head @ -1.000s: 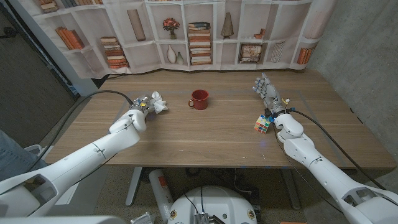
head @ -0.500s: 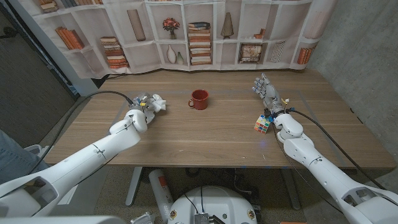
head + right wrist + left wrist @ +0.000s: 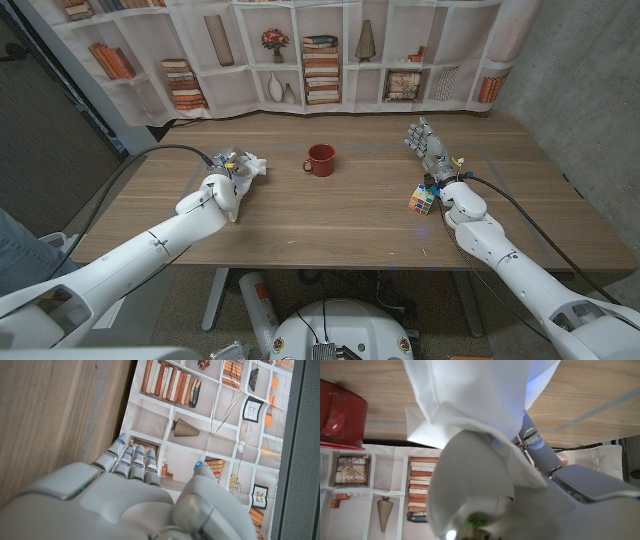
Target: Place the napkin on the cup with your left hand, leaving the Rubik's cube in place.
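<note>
A crumpled white napkin (image 3: 252,164) is held in my left hand (image 3: 228,175), lifted a little over the table on the left side. In the left wrist view the napkin (image 3: 475,400) hangs right in front of the hand (image 3: 520,495), with the red cup (image 3: 341,415) off to one side. The red cup (image 3: 320,159) stands upright at the table's middle, a short way to the right of the napkin. A Rubik's cube (image 3: 422,200) sits on the right, beside my right wrist. My right hand (image 3: 427,143) stands beyond the cube with its fingers apart, holding nothing.
A backdrop printed with bookshelves (image 3: 320,60) hangs behind the table's far edge. A black cable (image 3: 165,152) runs to the left arm across the table's left part. Bare wood (image 3: 330,225) lies between the arms.
My left hand has lifted the napkin slightly over the last second. The cup, the cube and the right hand have stayed put.
</note>
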You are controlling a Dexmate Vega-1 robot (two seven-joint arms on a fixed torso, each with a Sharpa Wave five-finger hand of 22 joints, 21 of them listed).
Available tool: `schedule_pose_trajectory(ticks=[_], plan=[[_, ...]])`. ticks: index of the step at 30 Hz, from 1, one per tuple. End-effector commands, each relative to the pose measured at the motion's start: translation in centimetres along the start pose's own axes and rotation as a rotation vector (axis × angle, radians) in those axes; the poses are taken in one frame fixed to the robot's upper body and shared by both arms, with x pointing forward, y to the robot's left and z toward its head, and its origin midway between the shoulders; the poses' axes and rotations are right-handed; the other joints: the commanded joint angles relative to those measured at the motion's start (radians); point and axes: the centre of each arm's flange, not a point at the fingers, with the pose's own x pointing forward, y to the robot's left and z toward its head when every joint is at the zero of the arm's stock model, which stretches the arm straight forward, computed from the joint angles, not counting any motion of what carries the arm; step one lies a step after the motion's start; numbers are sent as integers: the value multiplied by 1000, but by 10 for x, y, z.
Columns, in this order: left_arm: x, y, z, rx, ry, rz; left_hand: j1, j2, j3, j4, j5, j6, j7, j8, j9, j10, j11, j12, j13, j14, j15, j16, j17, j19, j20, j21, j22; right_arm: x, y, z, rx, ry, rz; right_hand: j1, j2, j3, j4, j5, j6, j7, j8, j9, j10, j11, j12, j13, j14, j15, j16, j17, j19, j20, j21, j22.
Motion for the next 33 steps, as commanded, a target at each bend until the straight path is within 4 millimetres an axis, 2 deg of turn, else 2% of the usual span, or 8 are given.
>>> schedule_pose_trajectory(ticks=[1,11,33], plan=[[0,8,3,-13,4,6,8,9,2,8,3,3,-5,5,6,4,-3,7,9,72,-128,5,51,5,-7,8,2,3,3,3,-5,-3,6,4,12,3,-8,0,8,-4,6,5,10,1,-3,3,7,3,-1,5,7,2,-2,3],[0,17,13,-39,-22,7,-3,5,3,13,2,23,6,15,5,17,-3,9,24,85,-127,6,61,5,-6,18,2,3,3,2,-4,-6,4,5,13,2,-9,-1,9,-3,6,5,11,3,-3,3,7,3,-1,5,9,2,-5,4],[-7,32,27,-61,-50,30,-15,1,8,14,-1,23,8,18,7,23,0,6,47,95,-129,1,74,6,-9,36,1,4,1,8,-5,-21,-2,6,16,3,-12,-2,12,-1,6,5,14,3,-2,3,12,2,1,5,14,1,-9,4]])
